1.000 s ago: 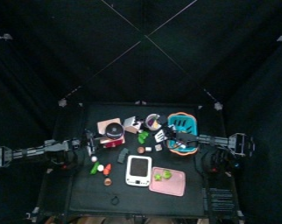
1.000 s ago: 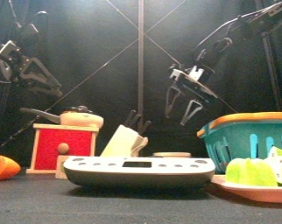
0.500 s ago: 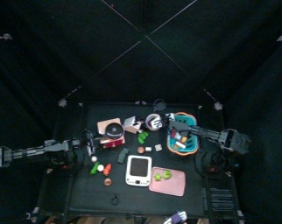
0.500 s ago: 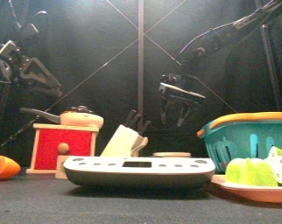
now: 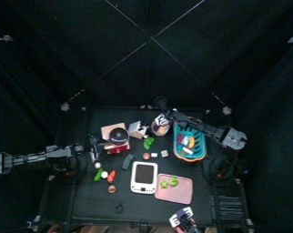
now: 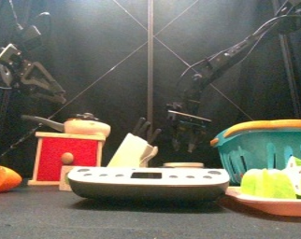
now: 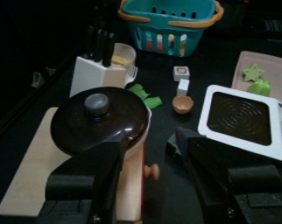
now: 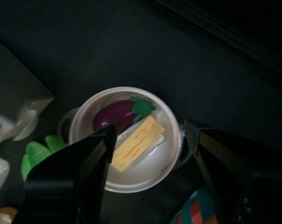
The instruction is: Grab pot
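The pot (image 8: 123,138) is a small round pale vessel with a purple piece and a yellow piece inside it. It lies right below my right gripper (image 8: 144,150). That gripper is open, with one jaw on each side of the pot and nothing gripped. From above, the right gripper (image 5: 163,119) has reached over the table's back middle and covers only the pot's back edge. From the front it (image 6: 186,138) hangs a little above the tabletop, behind the toy stove. My left gripper (image 7: 167,175) rests open at the table's left, close to the pale black-lidded pan.
A teal basket (image 5: 189,136) stands just right of the right gripper. A knife block (image 6: 131,149) and a red box (image 6: 60,159) carrying the pale black-lidded pan stand to its left. A white toy stove and a pink plate (image 5: 174,188) of green pieces lie near the front.
My right gripper has moved from over the teal basket to the back left and lower, staying open, and now hangs over the pot. The left arm has not moved.
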Controlling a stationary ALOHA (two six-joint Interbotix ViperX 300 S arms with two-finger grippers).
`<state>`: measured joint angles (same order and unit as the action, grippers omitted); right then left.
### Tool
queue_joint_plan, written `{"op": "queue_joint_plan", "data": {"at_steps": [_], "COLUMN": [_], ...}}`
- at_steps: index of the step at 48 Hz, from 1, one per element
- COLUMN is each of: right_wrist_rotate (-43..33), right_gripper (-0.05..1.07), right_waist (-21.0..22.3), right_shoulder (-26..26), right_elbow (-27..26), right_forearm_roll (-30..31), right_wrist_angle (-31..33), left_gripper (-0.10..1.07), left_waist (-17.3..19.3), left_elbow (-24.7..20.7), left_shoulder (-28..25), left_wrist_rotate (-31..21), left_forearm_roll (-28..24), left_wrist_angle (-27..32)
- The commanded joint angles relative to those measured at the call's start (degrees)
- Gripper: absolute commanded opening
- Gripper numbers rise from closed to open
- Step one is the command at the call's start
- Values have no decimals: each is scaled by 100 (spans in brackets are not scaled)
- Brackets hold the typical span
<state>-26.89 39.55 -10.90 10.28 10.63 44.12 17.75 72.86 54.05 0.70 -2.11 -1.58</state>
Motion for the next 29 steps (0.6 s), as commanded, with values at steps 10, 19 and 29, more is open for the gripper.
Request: {"op": "queue_joint_plan", "data": {"at_steps": [10,19,29], "right_wrist_rotate": [167,396,422], "right_gripper": [93,93,93], "right_waist": [211,167,167], "right_shoulder": [-97,-246,-378], "right_elbow": [-149,-158,-220], "right_forearm_roll": [18,-70,-18], "right_wrist_angle": [44,62,44], "left_gripper": [85,85,85], "left_waist": [0,9,9], "left_elbow": [-62,-62,-70], "left_shoulder": [-18,-18,-18], "left_wrist_rotate": [9,9,9], "left_forearm_roll": [-18,-18,-26], "left_wrist_angle": [-26,-26,-26]}}
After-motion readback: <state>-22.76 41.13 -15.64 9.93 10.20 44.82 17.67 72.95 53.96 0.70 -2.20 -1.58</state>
